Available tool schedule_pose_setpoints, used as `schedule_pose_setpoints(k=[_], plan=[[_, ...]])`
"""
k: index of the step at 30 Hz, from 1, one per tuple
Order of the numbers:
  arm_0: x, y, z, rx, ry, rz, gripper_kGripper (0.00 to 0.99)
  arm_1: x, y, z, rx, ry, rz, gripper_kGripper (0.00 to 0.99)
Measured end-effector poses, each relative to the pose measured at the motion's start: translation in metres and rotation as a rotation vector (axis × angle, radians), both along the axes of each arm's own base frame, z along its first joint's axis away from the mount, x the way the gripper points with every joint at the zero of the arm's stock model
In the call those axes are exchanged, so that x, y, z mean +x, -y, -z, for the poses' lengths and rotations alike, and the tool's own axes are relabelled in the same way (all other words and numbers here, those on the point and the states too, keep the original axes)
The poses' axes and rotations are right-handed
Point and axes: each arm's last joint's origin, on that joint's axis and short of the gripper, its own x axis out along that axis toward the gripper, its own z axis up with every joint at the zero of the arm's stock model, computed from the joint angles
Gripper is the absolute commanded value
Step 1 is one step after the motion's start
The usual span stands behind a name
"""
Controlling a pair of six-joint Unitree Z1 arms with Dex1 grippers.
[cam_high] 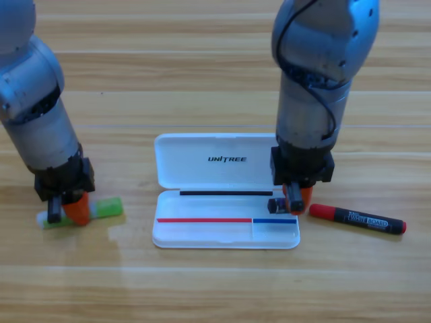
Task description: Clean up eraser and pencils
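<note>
The white case (202, 232) lies open in the middle of the table. My right gripper (294, 198) points down over the case's right end, shut on the small dark eraser (275, 204), which sticks out to the left of its orange jaws just above the tray. The red-capped black marker (357, 219) lies flat on the table to the right of the case, apart from the gripper. At the left, my left gripper (67, 210) points straight down onto the light green pencil (108, 207). The pencil's green and whitish ends show on either side of it, and its middle is hidden.
The case's lid (215, 160) lies flat behind the tray, printed with a logo. Both grey arms stand tall over the table, the left one at the left edge and the right one over the case's right end.
</note>
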Motion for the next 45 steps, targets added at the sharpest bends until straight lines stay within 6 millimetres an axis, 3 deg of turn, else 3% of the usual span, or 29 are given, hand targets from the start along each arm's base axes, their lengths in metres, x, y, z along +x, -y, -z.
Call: schedule_pose_setpoints(k=[6, 13, 18, 23, 33, 36, 39, 43, 45], plan=[[-0.004, -0.003, -0.018, 0.01, -0.015, 0.01, 0.0, -0.003, -0.007, -0.001, 0.007, 0.006, -0.015, 0.0], [-0.012, -0.007, -0.085, -0.033, 0.059, 0.017, 0.0, -0.006, -0.009, 0.001, 0.0, 0.0, -0.022, 0.0], [-0.013, -0.008, -0.115, -0.044, 0.075, 0.029, 0.0, -0.004, -0.012, 0.012, -0.018, -0.014, -0.023, 0.0], [-0.013, -0.007, -0.127, -0.042, 0.073, 0.039, 0.0, -0.003, -0.015, 0.021, -0.035, -0.026, -0.024, 0.0], [-0.014, -0.005, -0.128, -0.051, 0.068, 0.044, 0.0, -0.003, -0.015, 0.021, -0.034, -0.026, -0.024, 0.006], [-0.014, -0.005, -0.128, -0.051, 0.068, 0.044, 0.0, -0.003, -0.015, 0.02, -0.03, -0.025, -0.024, 0.103], [-0.014, -0.005, -0.128, -0.051, 0.068, 0.044, 0.0, -0.003, -0.016, 0.019, -0.026, -0.022, -0.025, 0.41], [-0.014, -0.005, -0.128, -0.051, 0.068, 0.045, 0.0, -0.003, -0.016, 0.019, -0.024, -0.021, -0.025, 0.703], [-0.014, -0.005, -0.128, -0.053, 0.067, 0.045, 0.0, -0.003, -0.016, 0.019, -0.024, -0.021, -0.025, 0.753]])
